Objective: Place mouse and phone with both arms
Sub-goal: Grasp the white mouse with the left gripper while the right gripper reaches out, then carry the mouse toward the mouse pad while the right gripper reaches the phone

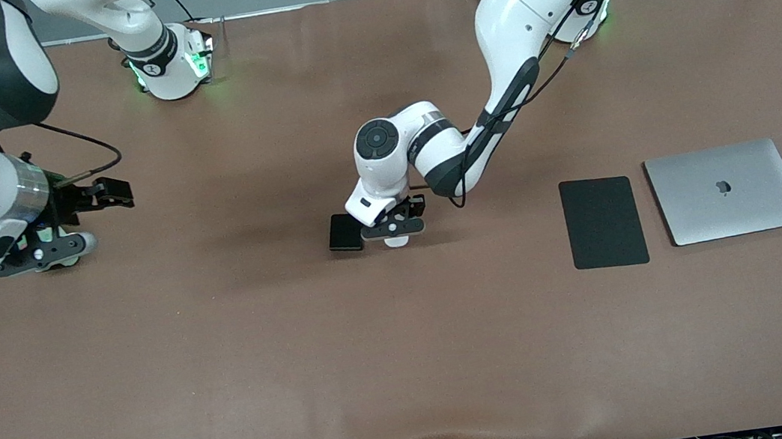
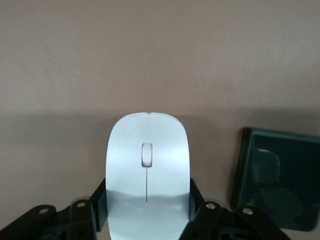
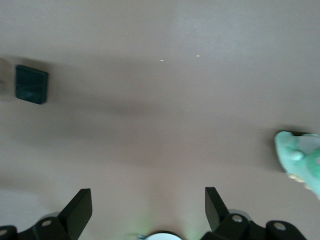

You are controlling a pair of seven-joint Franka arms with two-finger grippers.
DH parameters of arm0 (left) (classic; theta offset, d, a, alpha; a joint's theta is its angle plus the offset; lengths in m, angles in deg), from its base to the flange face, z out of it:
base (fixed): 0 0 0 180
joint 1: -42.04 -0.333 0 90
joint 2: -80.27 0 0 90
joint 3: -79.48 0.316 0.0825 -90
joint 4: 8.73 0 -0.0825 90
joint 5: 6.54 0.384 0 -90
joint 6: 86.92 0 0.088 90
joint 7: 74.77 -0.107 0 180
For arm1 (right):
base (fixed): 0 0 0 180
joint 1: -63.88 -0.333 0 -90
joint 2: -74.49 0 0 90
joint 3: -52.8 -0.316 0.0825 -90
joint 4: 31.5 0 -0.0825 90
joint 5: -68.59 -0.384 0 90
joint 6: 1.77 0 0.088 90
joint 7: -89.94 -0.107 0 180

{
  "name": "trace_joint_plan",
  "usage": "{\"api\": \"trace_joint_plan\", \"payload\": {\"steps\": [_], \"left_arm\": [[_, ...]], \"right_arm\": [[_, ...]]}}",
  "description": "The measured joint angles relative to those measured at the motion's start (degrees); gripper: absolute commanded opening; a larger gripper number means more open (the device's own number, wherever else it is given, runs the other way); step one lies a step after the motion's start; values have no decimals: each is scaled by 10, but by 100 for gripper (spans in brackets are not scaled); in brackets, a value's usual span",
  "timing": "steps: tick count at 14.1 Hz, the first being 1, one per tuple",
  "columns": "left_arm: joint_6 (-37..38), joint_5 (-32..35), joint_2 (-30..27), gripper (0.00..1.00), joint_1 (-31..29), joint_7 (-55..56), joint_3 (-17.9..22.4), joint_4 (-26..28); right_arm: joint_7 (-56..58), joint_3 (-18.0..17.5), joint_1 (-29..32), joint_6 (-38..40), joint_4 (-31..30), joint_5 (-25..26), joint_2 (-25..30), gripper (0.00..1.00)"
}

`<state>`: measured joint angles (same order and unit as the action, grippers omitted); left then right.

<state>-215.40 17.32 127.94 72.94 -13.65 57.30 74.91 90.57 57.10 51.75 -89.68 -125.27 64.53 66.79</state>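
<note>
The white mouse [image 2: 148, 150] is held just above the brown table near its middle, and only its tip [image 1: 397, 240] shows under the hand in the front view. My left gripper [image 1: 395, 231] is down on it, with a finger pressed against each side of the mouse [image 2: 147, 202]. The black phone [image 1: 345, 231] lies flat right beside the mouse, toward the right arm's end, and also shows in the left wrist view [image 2: 279, 180]. My right gripper [image 1: 42, 254] moves open and empty over the table at the right arm's end [image 3: 148, 205]. The phone shows small in its view [image 3: 31, 84].
A flat matte black pad [image 1: 603, 222] and a closed silver laptop [image 1: 727, 190] lie side by side toward the left arm's end. The brown table cover [image 1: 228, 362] is bare nearer the front camera. A pale green blurred shape [image 3: 300, 160] sits at the edge of the right wrist view.
</note>
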Motion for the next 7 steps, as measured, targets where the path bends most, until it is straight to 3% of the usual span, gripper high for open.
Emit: {"api": "trace_joint_plan", "payload": {"steps": [4,7], "left_arm": [[139,-75,-125,38,-9,-16,-6,-22],[255,-148,-248,38,-60,-81,-5,-21]], "right_arm": [[-93,-47,-3,-22,-1,-13,-22,100],[-165,-89,-5,-57,-2,-14,-47,100]]}}
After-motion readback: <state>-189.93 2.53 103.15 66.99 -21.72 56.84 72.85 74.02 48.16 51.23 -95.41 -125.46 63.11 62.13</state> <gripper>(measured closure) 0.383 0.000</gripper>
